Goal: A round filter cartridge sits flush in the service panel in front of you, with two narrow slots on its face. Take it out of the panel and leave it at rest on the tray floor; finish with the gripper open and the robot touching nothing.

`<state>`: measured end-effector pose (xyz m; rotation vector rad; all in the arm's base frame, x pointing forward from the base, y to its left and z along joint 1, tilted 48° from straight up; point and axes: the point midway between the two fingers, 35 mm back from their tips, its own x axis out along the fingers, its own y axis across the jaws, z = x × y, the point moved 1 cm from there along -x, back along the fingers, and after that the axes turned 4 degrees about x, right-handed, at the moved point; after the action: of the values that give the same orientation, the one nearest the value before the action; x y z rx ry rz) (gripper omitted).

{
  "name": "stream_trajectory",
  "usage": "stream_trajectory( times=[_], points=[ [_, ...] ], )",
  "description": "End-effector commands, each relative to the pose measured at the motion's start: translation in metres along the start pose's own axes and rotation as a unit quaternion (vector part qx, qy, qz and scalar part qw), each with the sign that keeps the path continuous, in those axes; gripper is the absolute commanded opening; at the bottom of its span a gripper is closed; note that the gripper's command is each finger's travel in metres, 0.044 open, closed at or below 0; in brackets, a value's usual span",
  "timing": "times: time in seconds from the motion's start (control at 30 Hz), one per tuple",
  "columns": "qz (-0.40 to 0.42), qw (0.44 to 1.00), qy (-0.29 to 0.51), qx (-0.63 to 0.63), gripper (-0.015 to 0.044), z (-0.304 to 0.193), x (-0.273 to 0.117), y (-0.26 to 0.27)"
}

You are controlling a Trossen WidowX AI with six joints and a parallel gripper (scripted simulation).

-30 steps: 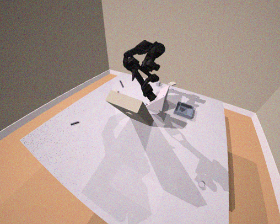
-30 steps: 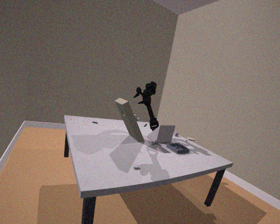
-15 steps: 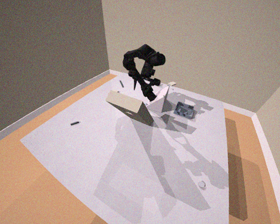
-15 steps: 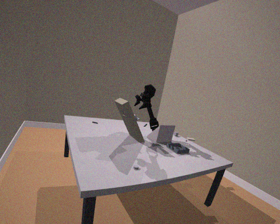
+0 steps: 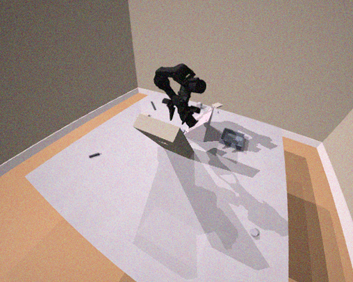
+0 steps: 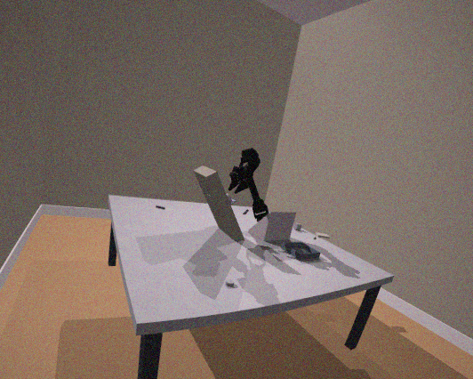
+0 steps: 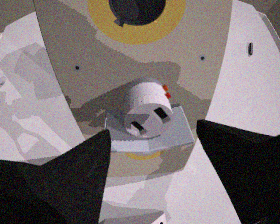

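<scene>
"Two fingers on the gripper (image 5: 177, 121) (image 6: 232, 191) (image 7: 153, 126), well apart, with nothing clamped. What lies ahead of them?"

"The filter cartridge (image 7: 148, 95), out of the panel (image 5: 157, 127) (image 6: 218, 200) (image 7: 150, 60). It appears to rest on the pale ledge (image 7: 177, 131) below the yellow ring (image 7: 100, 15), slotted face toward the wrist camera."

"Heavy, do you reckon?"

"Light and stiff, I'd guess, like a plastic cup. Its smooth round side could roll or slip if pinched off centre."

"So where would you take it?"

"Across the barrel, one finger on each side, close to its middle. The two slots look narrow for these broad fingers. Then a gentle squeeze, a lift clear of the ledge, and over to the dark tray (image 5: 246, 143) (image 6: 311, 256)."

"And the surface around it?"

"A pale, flat table (image 5: 112, 185) (image 6: 178, 218) (image 7: 255, 90), crossed by long shadows. Judge the tray's rim by its edge, not its shade."

"The room?"

"Plain beige-grey walls (image 5: 238, 47) (image 6: 378, 133), with light skirting above an orange-brown floor (image 5: 20, 224) (image 6: 80, 285)."
</scene>
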<state>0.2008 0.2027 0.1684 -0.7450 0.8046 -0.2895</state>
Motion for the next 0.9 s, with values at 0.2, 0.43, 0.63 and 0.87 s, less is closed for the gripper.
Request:
stream_trajectory(
  times=[0.2,0.43,0.63,0.87],
  points=[
    [0.001,1.000,0.006,0.005,0.0305,-0.002,0.017,0.000],
    [0.001,1.000,0.006,0.005,0.0305,-0.002,0.028,0.000],
    [0.000,1.000,0.005,0.006,0.0305,-0.002,0.038,-0.001],
    [-0.001,1.000,0.005,0.006,0.0305,-0.002,0.047,-0.001]
  ],
)
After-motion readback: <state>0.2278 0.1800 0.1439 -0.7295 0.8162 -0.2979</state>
